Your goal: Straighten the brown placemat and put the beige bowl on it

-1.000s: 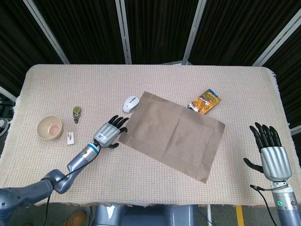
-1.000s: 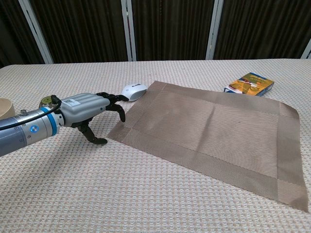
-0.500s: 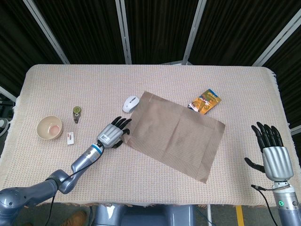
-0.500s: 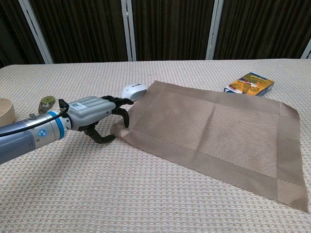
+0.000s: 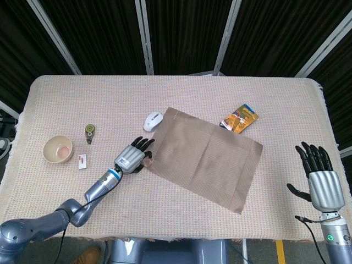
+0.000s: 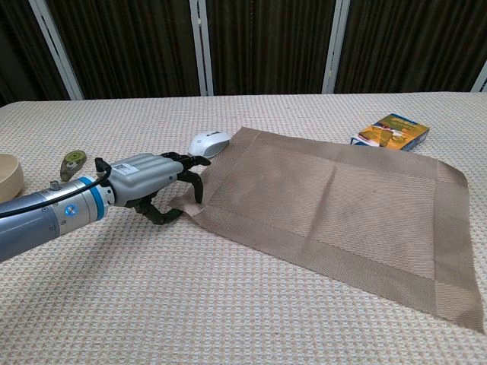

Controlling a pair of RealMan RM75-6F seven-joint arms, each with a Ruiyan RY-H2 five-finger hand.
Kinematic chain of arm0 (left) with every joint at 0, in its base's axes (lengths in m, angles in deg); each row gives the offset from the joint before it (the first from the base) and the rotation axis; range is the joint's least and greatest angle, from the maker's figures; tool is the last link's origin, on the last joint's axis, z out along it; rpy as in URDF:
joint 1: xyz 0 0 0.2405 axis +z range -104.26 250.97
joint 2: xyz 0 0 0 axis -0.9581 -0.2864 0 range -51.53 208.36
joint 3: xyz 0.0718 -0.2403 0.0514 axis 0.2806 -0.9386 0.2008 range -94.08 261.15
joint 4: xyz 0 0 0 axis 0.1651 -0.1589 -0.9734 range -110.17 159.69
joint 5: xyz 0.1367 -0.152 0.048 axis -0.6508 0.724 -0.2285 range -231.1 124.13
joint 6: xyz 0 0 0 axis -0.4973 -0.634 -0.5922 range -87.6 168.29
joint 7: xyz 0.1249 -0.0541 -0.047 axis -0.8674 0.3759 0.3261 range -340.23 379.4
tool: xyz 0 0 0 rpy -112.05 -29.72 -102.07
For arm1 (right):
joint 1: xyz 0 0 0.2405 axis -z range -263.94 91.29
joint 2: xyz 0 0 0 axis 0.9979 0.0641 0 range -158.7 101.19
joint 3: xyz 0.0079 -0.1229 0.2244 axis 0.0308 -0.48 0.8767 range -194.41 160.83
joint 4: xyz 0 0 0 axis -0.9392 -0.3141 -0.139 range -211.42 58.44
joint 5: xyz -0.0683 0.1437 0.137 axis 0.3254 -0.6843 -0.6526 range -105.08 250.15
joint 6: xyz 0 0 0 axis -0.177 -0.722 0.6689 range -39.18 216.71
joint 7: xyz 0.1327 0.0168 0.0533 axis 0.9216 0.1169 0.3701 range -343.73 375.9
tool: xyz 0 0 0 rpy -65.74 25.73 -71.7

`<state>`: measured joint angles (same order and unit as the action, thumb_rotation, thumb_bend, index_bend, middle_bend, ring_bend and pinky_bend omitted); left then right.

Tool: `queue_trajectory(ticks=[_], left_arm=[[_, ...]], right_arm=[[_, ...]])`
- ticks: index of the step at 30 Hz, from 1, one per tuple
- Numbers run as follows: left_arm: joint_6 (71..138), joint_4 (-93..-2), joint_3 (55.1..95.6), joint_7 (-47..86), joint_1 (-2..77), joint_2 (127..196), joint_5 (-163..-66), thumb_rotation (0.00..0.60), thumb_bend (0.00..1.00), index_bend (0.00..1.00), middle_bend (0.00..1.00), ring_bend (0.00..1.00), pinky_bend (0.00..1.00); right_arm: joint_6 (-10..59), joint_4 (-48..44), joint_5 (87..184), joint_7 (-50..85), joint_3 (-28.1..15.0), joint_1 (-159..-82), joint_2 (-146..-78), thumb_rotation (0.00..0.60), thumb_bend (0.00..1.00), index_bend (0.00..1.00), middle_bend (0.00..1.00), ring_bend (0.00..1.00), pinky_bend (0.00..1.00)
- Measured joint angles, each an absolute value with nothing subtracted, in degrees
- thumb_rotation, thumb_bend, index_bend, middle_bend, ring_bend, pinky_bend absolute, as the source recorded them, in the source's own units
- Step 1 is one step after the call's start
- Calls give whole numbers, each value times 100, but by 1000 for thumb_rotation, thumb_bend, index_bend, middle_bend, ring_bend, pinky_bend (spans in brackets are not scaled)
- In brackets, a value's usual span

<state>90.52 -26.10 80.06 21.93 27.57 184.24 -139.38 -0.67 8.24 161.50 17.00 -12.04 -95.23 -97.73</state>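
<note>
The left hand (image 6: 152, 182) lies low over the table with its fingertips (image 6: 196, 181) curled onto the near corner of the brown placemat (image 5: 203, 157), and its thumb tucked below; in the chest view that corner looks slightly lifted off the cloth, so the hand appears to be pinching the edge, though the contact itself is small and partly hidden. That grip makes sense, since the mat lies skewed, its edges running diagonally to the table's sides, and a corner is the natural handle for swinging it square. Just beyond the fingertips, touching or nearly touching the mat's far-left corner, sits a white computer mouse (image 5: 153, 121); a turn of the mat could nudge it. Behind the wrist, well away from the mat, the beige bowl (image 5: 58, 149) stands upright and untouched, waiting for the second step. Between it and the hand lie a small white tag-like item (image 5: 82, 161) and a small round tape-like tool (image 5: 89, 132). Across the mat from the hand, an orange snack packet (image 5: 240, 119) rests beside the mat's far edge. The right hand (image 5: 319, 177) is held well clear on the opposite side, fingers spread and grasping nothing, presumably parked so it stays out of the mat's path.
</note>
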Motion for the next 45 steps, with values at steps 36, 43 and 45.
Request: queue_trajectory(ticks=[36,43,45], left_arm=[[9276,-4511,8132,1760,3051,17450,-13672,600,487,728,0,0,0],[9111,-5963,8381,913,3287,16732,-13203,600,487,729,0,0,0],[9017,-6427,8451,538,3333,16513,-12859,600,487,728,0,0,0]], right_arm=[[-208,956,16380,1692,-1185,-9427,-9722,600,0,0,0,0,0],[-307,1042,16497,1576,-1216,-9379,-9712,600,0,0,0,0,0],[-327,1065,16529,1550,-1223,-9370,-9710,600,0,0,0,0,0]])
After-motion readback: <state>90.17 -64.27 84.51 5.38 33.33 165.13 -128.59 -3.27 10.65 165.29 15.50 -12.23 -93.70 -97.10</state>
